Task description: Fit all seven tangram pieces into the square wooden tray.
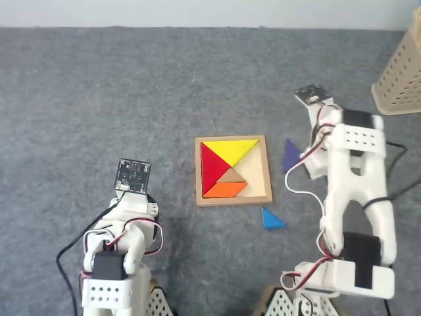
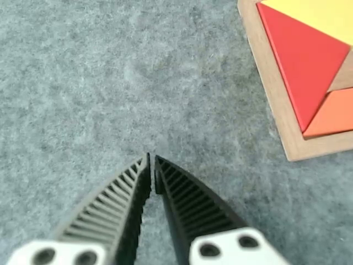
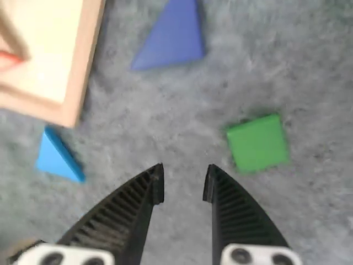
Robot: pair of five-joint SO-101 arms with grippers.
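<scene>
Tray [image 1: 260, 185] sits mid-table [image 1: 99, 99]. It holds the yellow triangle [image 1: 230, 151], red triangle [image 1: 212, 168], orange piece [image 1: 225, 189] and small brown triangle [image 1: 231, 175]; its right part is bare. Dark blue triangle [image 1: 290, 155] lies just right of the tray, light blue triangle [image 1: 271, 219] off its near-right corner, and green square [image 3: 257, 143] nearby. Right gripper [image 3: 183, 182] is released, above the table between the light blue triangle and green square. Left gripper [image 2: 151, 160] is clenched and empty, beside the tray.
</scene>
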